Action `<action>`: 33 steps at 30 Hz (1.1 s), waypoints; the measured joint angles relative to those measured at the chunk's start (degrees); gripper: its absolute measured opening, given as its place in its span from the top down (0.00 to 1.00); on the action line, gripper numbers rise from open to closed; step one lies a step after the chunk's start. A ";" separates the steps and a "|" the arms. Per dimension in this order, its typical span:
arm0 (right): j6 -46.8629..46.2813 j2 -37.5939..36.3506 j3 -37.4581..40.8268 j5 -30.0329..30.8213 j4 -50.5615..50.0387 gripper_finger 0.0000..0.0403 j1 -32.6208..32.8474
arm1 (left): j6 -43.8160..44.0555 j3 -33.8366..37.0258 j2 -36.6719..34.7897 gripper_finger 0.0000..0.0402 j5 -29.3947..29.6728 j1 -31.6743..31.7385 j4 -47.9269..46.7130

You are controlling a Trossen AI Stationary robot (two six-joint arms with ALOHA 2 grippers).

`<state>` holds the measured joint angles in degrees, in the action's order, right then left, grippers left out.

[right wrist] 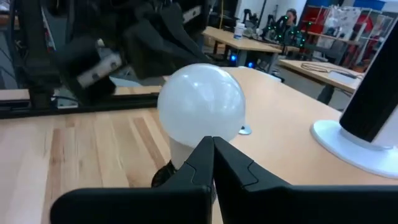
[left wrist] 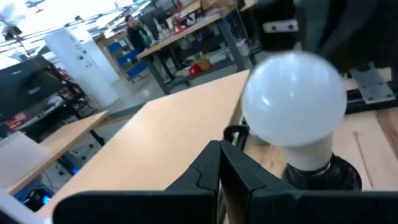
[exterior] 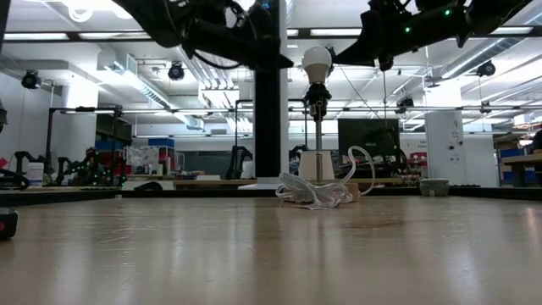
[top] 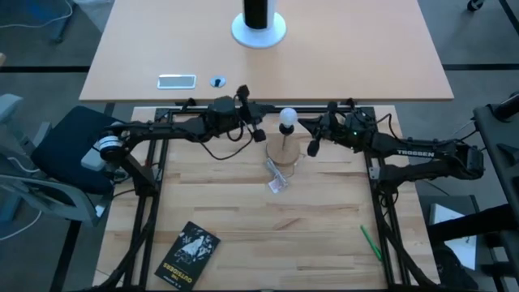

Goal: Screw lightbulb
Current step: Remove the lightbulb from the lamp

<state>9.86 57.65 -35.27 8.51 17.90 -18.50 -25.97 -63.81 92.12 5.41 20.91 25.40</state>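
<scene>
The white frosted lightbulb (top: 287,118) (exterior: 318,61) stands upright in a dark socket (left wrist: 336,177) at the top of a thin stem. The stem rises from a round wooden stand base (top: 284,152) near the table's far edge. My left gripper (top: 261,136) (left wrist: 219,149) is shut and hangs level just left of the bulb. My right gripper (top: 313,148) (right wrist: 212,142) is shut and hangs level just right of it. From above, only the left shows a small gap to the bulb (left wrist: 293,102) (right wrist: 200,102).
A crumpled clear plastic wrapper (top: 277,180) (exterior: 318,195) lies just in front of the stand. Near the front left corner lies a black book (top: 188,253), and a green pen (top: 371,242) lies at the right. On the far table stands a dark cylinder on a round white base (top: 259,28).
</scene>
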 joint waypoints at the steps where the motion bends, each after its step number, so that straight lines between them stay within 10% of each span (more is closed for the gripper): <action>1: 0.17 0.20 0.00 0.00 0.40 1.00 -0.04 | 0.01 0.00 0.83 1.00 0.00 0.20 0.53; 33: -0.43 4.01 0.00 2.80 2.90 1.00 -0.79 | 1.82 -10.38 5.37 1.00 -5.85 -4.18 -17.70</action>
<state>9.43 61.66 -35.27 11.31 20.80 -19.29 -24.15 -74.19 97.49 -0.45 16.72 7.70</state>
